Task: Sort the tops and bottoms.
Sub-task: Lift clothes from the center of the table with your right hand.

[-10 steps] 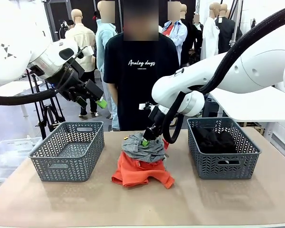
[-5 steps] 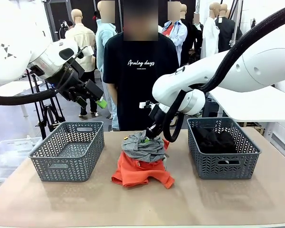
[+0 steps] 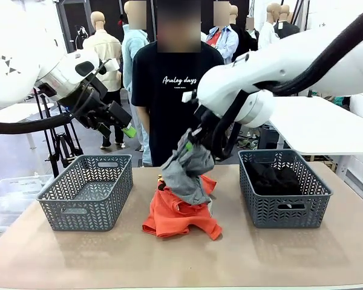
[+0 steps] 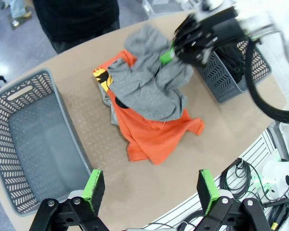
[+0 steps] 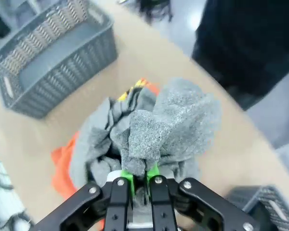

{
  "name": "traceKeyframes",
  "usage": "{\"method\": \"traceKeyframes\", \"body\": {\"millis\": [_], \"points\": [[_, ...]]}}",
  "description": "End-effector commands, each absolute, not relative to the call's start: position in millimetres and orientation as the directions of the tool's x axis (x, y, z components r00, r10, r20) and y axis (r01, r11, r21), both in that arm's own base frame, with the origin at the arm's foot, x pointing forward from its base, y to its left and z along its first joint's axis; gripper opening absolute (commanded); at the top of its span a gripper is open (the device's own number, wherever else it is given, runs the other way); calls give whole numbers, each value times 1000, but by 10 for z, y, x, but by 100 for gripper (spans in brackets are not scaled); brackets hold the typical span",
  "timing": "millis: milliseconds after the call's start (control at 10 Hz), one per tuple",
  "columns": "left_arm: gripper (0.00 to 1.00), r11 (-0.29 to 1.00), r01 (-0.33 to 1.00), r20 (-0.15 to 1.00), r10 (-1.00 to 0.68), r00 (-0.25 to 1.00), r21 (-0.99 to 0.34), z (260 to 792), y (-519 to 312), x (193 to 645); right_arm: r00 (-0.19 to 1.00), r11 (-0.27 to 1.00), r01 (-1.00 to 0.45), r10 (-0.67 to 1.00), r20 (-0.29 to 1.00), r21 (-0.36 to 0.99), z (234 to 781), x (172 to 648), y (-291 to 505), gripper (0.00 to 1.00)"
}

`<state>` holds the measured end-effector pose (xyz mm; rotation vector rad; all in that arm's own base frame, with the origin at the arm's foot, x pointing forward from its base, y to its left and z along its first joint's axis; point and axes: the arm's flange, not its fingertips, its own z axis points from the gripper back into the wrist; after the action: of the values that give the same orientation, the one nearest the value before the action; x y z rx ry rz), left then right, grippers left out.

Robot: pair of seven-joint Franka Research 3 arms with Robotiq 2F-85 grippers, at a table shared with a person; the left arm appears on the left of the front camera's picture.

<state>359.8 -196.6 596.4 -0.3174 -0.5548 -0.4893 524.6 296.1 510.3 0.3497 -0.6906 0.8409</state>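
A tan, flat surface (image 3: 60, 260) carries two grey plastic baskets with lattice walls, set well apart at either side. In the left basket (image 3: 85, 208) a bare grey floor is seen from the left wrist view. In the right basket (image 3: 284, 211) plain black fabric (image 3: 272, 177) is heaped; how many pieces it makes up cannot be told.

Between the baskets, a pile of soft garments is seen near the middle of the surface. One orange T-shirt (image 3: 175, 217) with a yellow print at its far edge lies crumpled on the surface. Beside that print, in the left wrist view, an edge of pale grey fabric (image 4: 107, 101) is seen tucked under the orange. One mottled grey garment (image 3: 190, 172) is held up over the pile; its lower folds hang against the orange T-shirt.

One person (image 3: 178, 90) in a black T-shirt with white script is seen standing at the far side.

Two pincers are counted. The right pincer (image 5: 138, 173) is clamped tight on a bunched fold of the mottled grey garment, its green pads nearly meeting. The left pincer (image 4: 149, 187) is held high above the left basket, its fingers spread wide with nothing between them.
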Motion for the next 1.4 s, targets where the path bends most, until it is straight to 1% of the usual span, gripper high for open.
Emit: {"method": "traceKeyframes", "body": {"millis": [0, 300, 500, 700, 800, 900, 1000, 1300], "points": [[100, 842, 518, 570, -355, 741, -149, 5961, -1964, 3591, 338, 658, -743, 527, 780, -123, 5437, 4729, 2621, 0], [100, 842, 518, 570, -355, 741, -149, 5961, -1964, 3591, 128, 640, -722, 496, 859, -262, 5832, 4277, 2645, 0], [100, 842, 518, 570, -355, 741, -149, 5961, -1964, 3591, 76, 642, -705, 492, 867, -303, 6002, 4071, 2640, 0], [100, 842, 518, 570, -355, 741, -149, 5961, -1964, 3591, 71, 654, -697, 471, 879, -294, 6029, 4042, 2585, 0], [100, 842, 518, 570, -355, 741, -149, 5961, -1964, 3591, 91, 659, -703, 457, 885, -268, 5975, 4081, 2549, 0], [100, 842, 518, 570, -355, 741, -149, 5961, -1964, 3591, 143, 676, -705, 430, 891, -213, 5843, 4187, 2474, 0], [100, 842, 518, 570, -355, 741, -149, 5961, -1964, 3591, 97, 658, -699, 477, 873, -281, 6170, 4030, 2732, 0], [100, 842, 518, 570, -355, 741, -149, 5961, -1964, 3591, 97, 658, -699, 477, 873, -281, 6170, 4030, 2732, 0]]}}
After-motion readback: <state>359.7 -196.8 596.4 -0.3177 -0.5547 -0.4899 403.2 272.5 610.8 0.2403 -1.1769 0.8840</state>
